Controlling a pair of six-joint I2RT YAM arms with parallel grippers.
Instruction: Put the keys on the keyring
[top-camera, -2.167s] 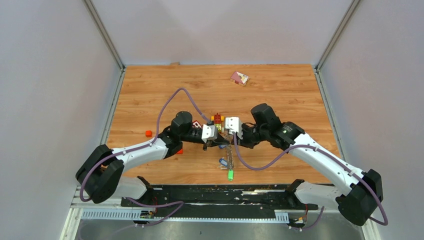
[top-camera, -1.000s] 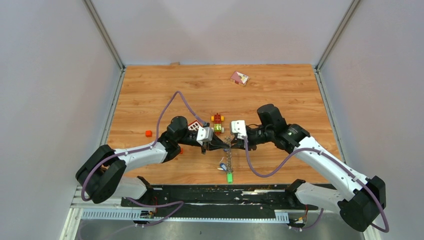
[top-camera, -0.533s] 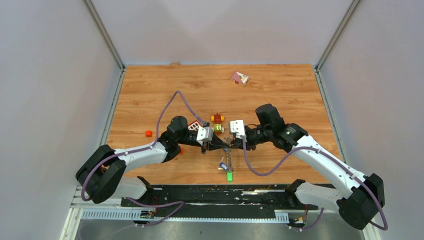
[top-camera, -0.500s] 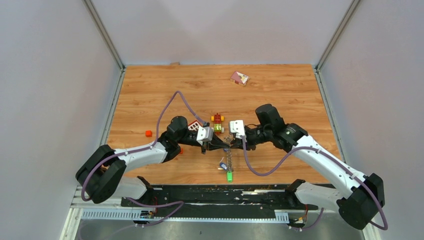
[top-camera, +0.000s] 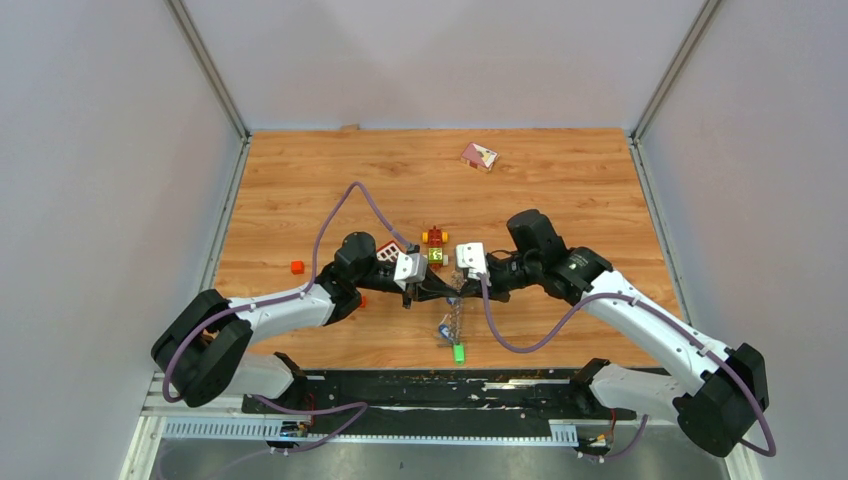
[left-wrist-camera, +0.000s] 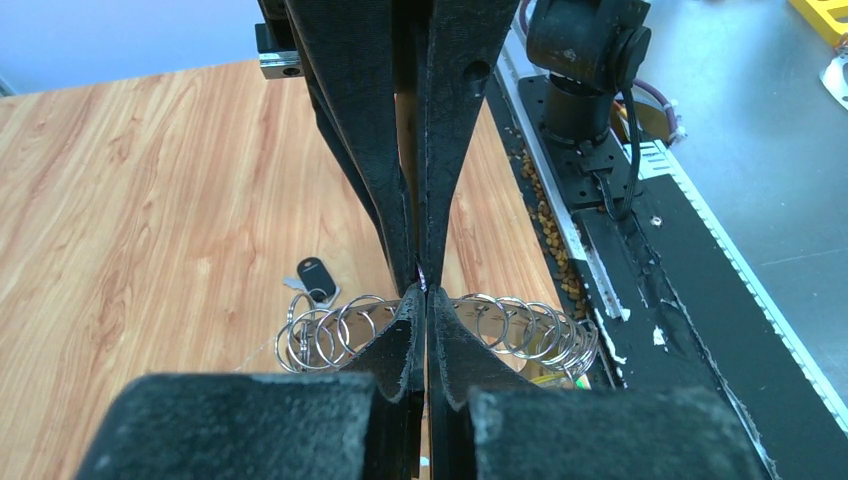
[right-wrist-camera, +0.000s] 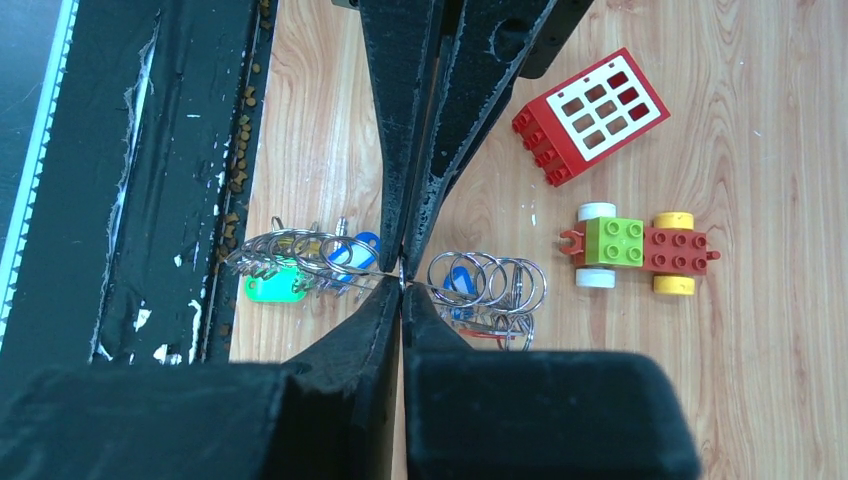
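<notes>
Since the earlier frames the right arm has been drawn slightly towards the left one, and the jaws of the right gripper (right-wrist-camera: 402, 287) have been narrowed until they meet.

The thin silver wire keyring (right-wrist-camera: 490, 275), strung with many small split rings, is held above the near part of the light wooden table (top-camera: 560, 190), between the two wrists. It sags from there towards the near edge. Plastic-headed keys are already carried on it: a green-headed key (right-wrist-camera: 272, 288), a blue-headed key (right-wrist-camera: 355, 248) and a black-headed key (left-wrist-camera: 315, 272) can be made out.

The wire is pinched by the right gripper at its fingertips. The left gripper (left-wrist-camera: 425, 297) is closed tip to tip against it from the opposite side, apparently on the same stretch of wire.

The keyring is judged to be light, springy and slippery. It is likely to twist or slide in a fingertip pinch, while the hanging rings and keys will swing and tangle. A hold on bare wire between ring clusters is thought best, with the two grips kept close together.

Just beyond lie a red-and-green toy brick car with yellow and white wheels (right-wrist-camera: 638, 245) and a red toy brick with a white window panel (right-wrist-camera: 590, 115).
</notes>
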